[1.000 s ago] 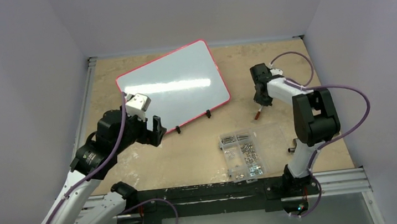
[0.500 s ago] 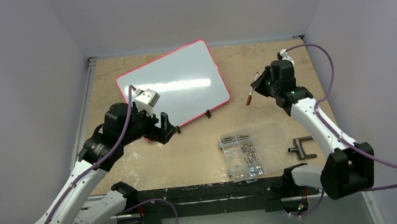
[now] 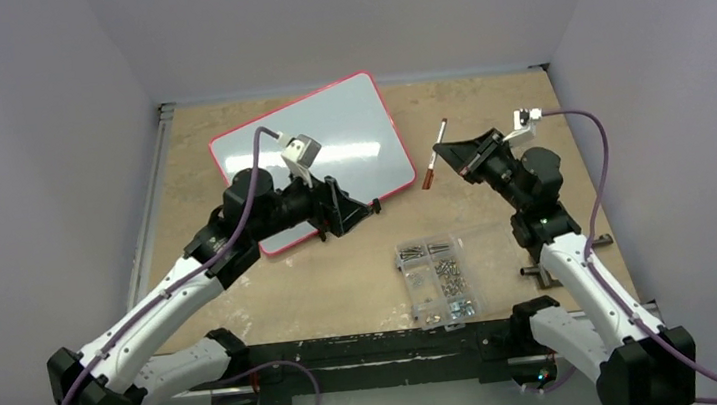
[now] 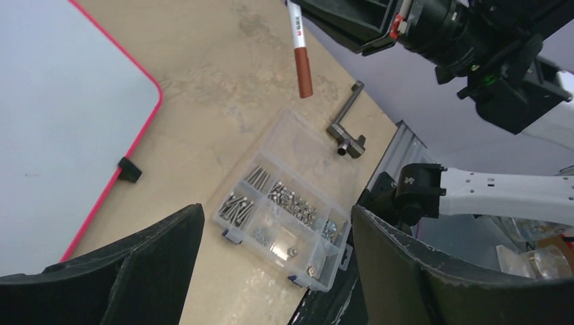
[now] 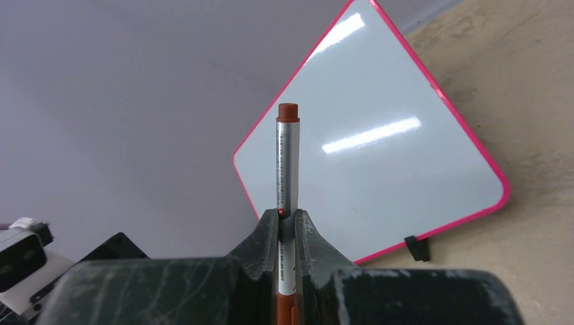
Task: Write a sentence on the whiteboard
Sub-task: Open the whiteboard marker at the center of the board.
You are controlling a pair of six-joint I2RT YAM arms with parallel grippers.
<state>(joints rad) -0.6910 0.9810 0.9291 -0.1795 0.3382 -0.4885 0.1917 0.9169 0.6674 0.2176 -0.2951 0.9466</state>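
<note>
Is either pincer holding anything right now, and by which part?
The right pincer clamps the marker across its silver barrel, red-brown end sticking out. The left pincer is open, holding nothing.

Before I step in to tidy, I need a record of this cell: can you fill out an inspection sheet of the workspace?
Surface: tan tabletop, mottled.
Job's things: whiteboard on the table, turned at an angle, blank; sentence: nothing seen; marker looks capped.
Clutter: clear screw box, closed; black T-handle tool beside it.
Grippers: left gripper open, empty, over the board's near edge; right gripper shut on the marker, in the air beside the board.
Cables: purple cables along both arms, no snag seen.
Surroundings: pale walls on three sides; metal rails at the table edges.
</note>
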